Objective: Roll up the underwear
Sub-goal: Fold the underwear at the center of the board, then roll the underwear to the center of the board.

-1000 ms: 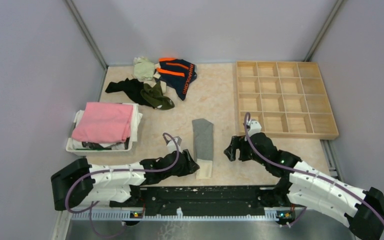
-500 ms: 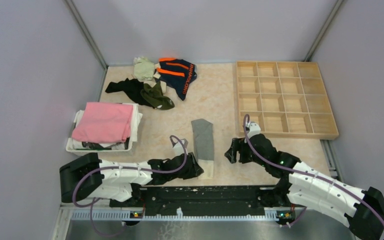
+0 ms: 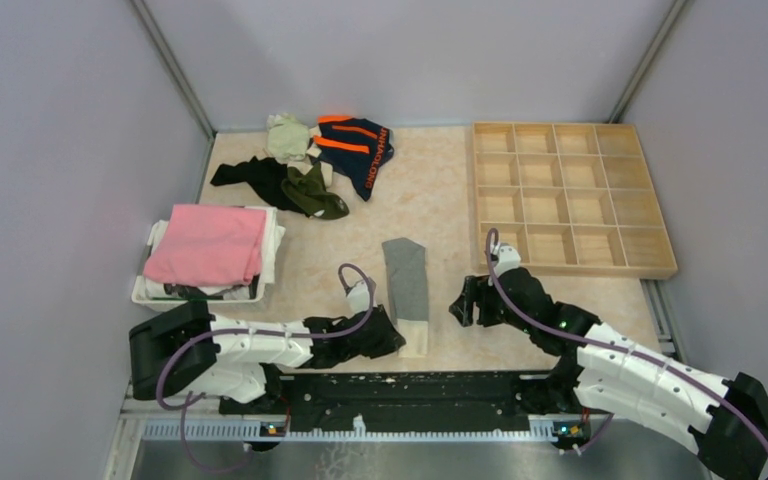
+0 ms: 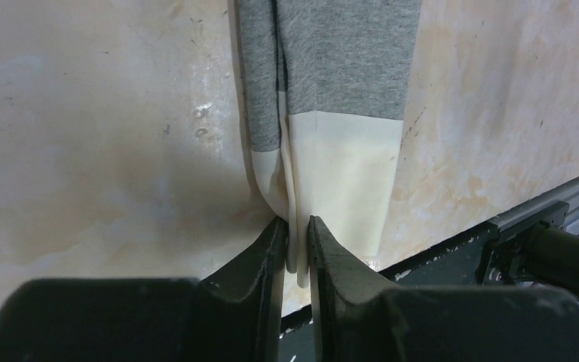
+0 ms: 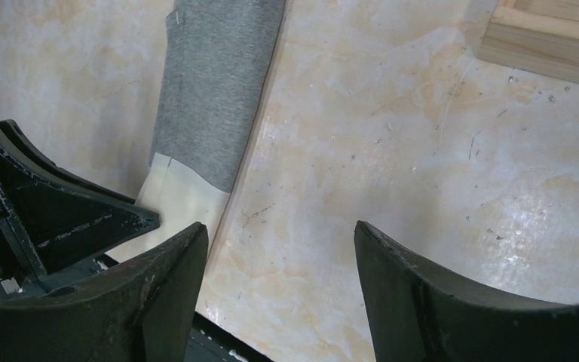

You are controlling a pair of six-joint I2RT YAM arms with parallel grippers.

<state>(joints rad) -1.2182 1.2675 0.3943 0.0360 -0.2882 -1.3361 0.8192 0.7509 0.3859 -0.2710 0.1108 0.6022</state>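
A grey underwear [image 3: 406, 275] folded into a long strip lies flat at the table's middle, its cream waistband [image 3: 413, 338] toward the near edge. My left gripper [image 3: 393, 338] is low at that band's left corner. The left wrist view shows it [image 4: 295, 237] shut on the cream edge, with folded layers pinched between the fingers and the grey underwear [image 4: 339, 68] stretching away. My right gripper [image 3: 460, 300] is open just right of the strip, over bare table [image 5: 280, 249] and holding nothing. The grey underwear [image 5: 219, 90] lies to its left.
More underwear is heaped at the back left: a navy pair with orange stripes [image 3: 355, 145], an olive one [image 3: 315, 192] and a black one [image 3: 250, 175]. A white basket [image 3: 140, 292] with pink cloth [image 3: 208, 245] stands left. A wooden compartment tray [image 3: 570, 195] sits right, the black rail [image 3: 410, 385] near.
My left arm has slid right along the near edge and its gripper has closed onto the cream waistband's corner. The right arm has barely moved.
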